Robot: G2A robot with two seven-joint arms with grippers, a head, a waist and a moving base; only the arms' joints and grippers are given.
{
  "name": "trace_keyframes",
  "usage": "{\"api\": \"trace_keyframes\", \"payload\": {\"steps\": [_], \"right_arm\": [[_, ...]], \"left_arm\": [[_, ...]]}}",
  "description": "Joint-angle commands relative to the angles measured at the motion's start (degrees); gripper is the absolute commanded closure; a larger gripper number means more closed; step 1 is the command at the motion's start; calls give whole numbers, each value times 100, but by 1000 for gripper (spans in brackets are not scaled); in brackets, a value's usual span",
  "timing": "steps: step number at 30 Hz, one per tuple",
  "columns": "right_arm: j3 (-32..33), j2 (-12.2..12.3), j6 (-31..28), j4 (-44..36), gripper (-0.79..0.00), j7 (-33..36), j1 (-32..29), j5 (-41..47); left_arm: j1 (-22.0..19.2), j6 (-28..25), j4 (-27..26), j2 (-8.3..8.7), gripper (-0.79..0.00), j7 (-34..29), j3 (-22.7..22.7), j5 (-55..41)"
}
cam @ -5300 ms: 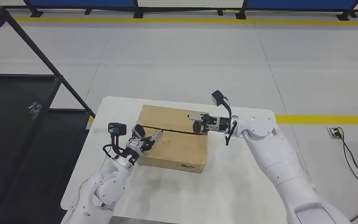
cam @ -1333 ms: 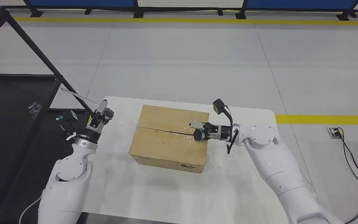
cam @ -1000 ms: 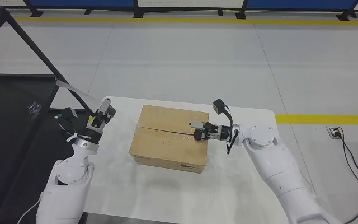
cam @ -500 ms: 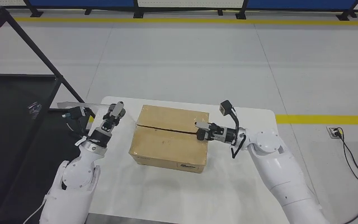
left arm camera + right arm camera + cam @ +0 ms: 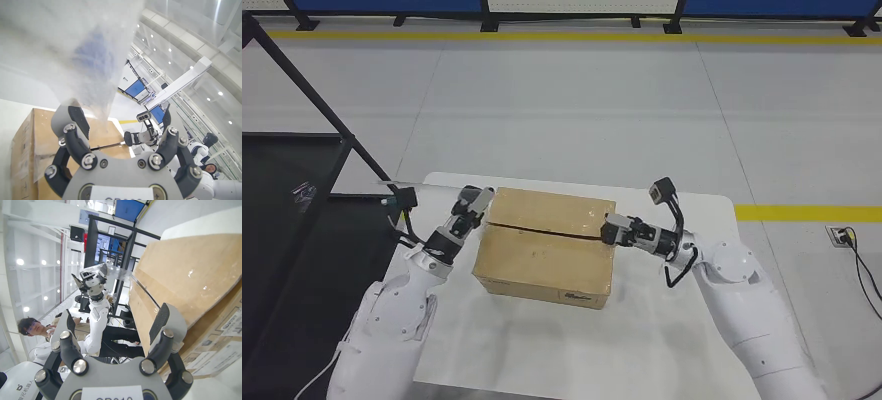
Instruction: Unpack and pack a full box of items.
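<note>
Left pincer [image 5: 474,203] gapes wide at the closed cardboard box [image 5: 547,250]'s far left corner, a clear tape strip [image 5: 85,56] clinging to one finger. Right pincer [image 5: 609,228], also wide, hovers at the box's right side; the box sits mid-worktop [image 5: 662,330].

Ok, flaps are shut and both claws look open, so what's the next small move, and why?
Probably clear the left claw first: swing it away from the box and shed the clear tape strip, which clings to one finger though the claw is open. The flaps lie shut along the seam, and the right claw sits open at the seam's far end, placed to lift a flap.
</note>
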Motion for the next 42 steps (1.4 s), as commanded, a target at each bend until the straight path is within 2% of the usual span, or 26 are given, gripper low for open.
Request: {"api": "trace_keyframes", "payload": {"steps": [1, 17, 42], "right_arm": [[158, 41, -150, -193, -785, -53, -165, 70], [1044, 319, -285, -1200, -785, -326, -1221, 236], [1362, 499, -351, -1341, -785, -483, -1591, 425]], "left_arm": [[-43, 12, 45, -12, -785, 12, 84, 64], [-479, 23, 495, -138, -785, 30, 742, 358], [-1117, -20, 1359, -397, -785, 60, 1651, 678]]}}
